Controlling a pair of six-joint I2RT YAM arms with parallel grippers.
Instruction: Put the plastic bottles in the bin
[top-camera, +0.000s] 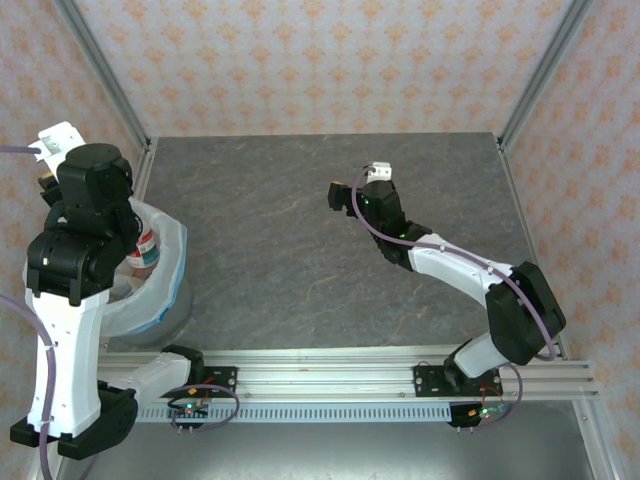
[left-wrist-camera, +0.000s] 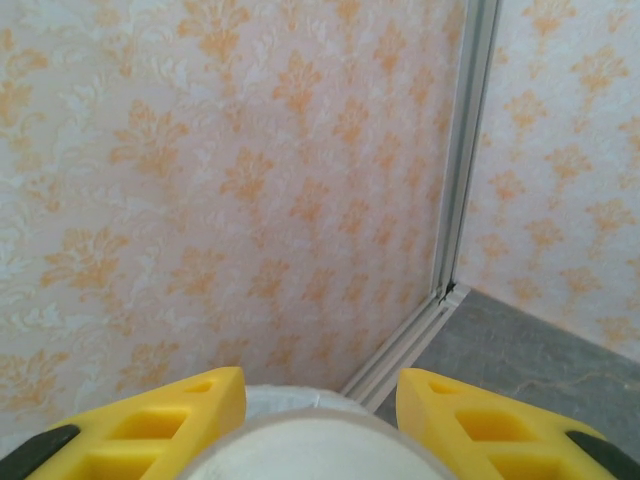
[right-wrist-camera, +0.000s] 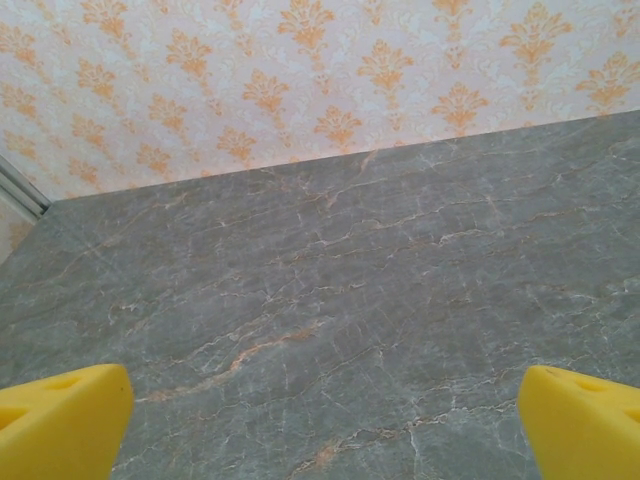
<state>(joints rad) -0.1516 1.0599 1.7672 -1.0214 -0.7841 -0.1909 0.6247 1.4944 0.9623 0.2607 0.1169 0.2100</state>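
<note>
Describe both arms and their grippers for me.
The left arm and the right arm each have white link shells between bulky black joints, with a purple cable running along. The left gripper and right gripper carry yellow wedge-shaped fingers; the left's show hollow pockets.

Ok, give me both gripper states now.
Left gripper: a pale round thing sits between its tips; grip cannot be told.
Right gripper: open, empty, above the table.

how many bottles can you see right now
1 for sure: a red-labelled bottle in the bin, beside the left arm. A pale round thing between the fingers of the left tool may be another; more may be hidden under the arm.
</note>
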